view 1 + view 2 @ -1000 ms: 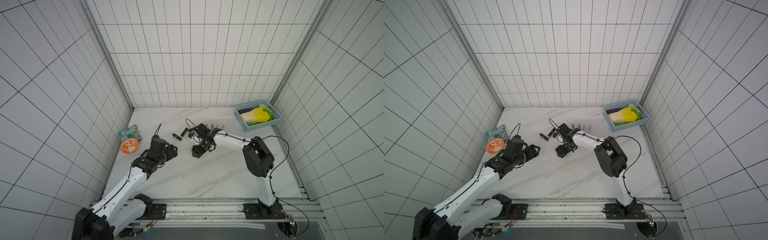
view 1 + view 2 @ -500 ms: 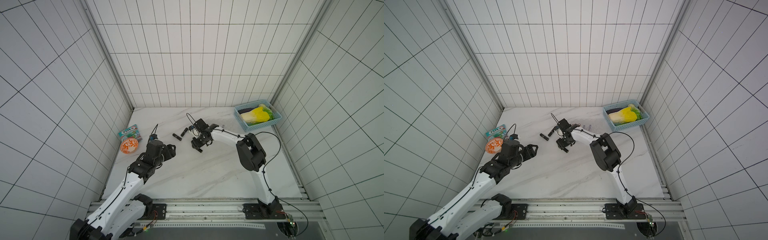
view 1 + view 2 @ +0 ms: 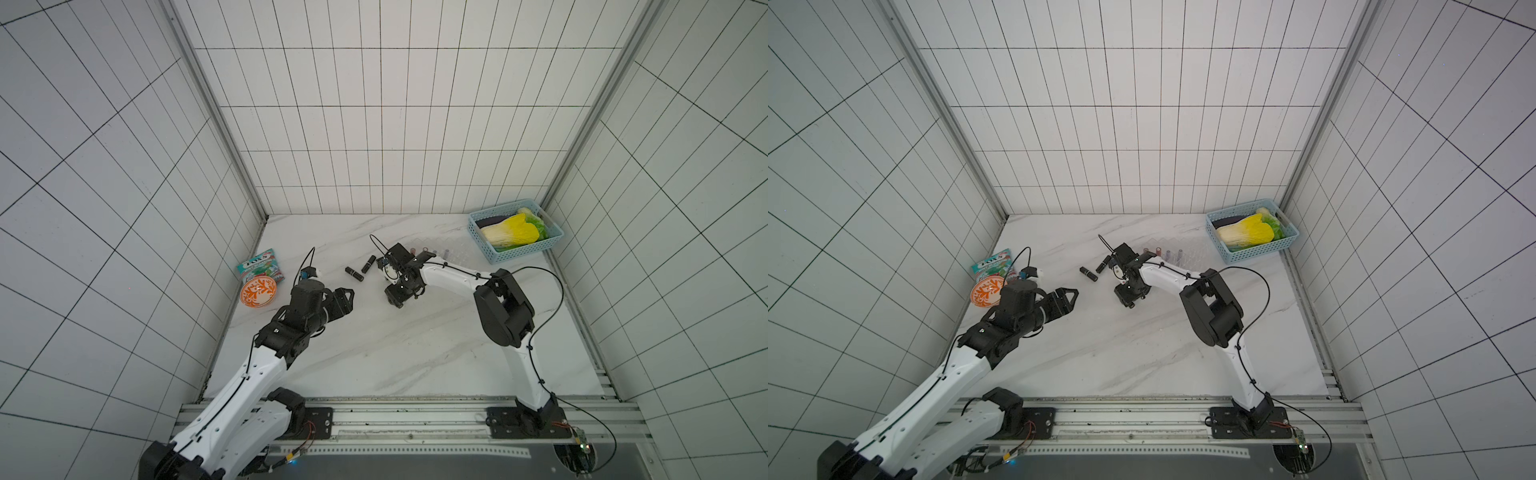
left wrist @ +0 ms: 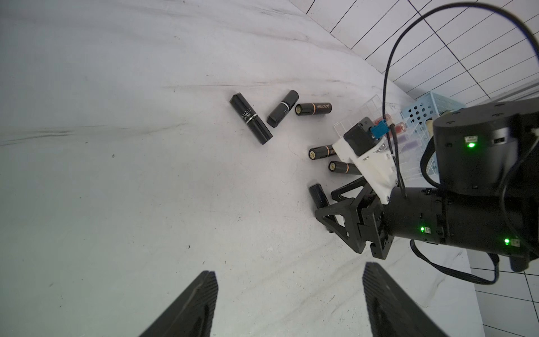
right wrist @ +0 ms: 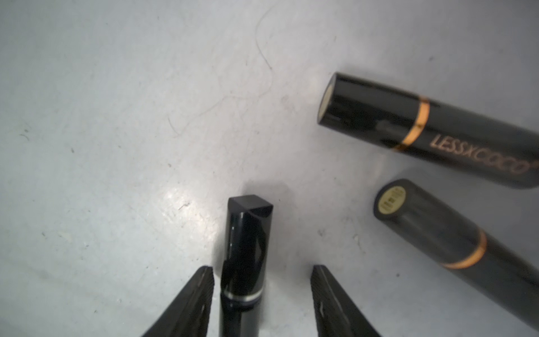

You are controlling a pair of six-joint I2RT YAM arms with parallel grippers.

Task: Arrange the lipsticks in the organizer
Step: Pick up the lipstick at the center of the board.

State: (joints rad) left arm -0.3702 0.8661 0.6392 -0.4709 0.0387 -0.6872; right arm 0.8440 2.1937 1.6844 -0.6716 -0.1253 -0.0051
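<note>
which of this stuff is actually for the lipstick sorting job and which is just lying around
For the job:
- clear organizer
- coloured tubes already in it
- loose black lipsticks

Just lying about:
- blue basket with the cabbage
- orange patterned bowl
- snack packet

This is a robot test cell in a lab. White tiled walls [image 3: 374, 124] box in a marble-patterned table [image 3: 374, 353] on three sides. The left arm [image 3: 249, 374] and right arm [image 3: 449, 276] stand on an aluminium rail [image 3: 415, 411] along the table's front edge.
</note>
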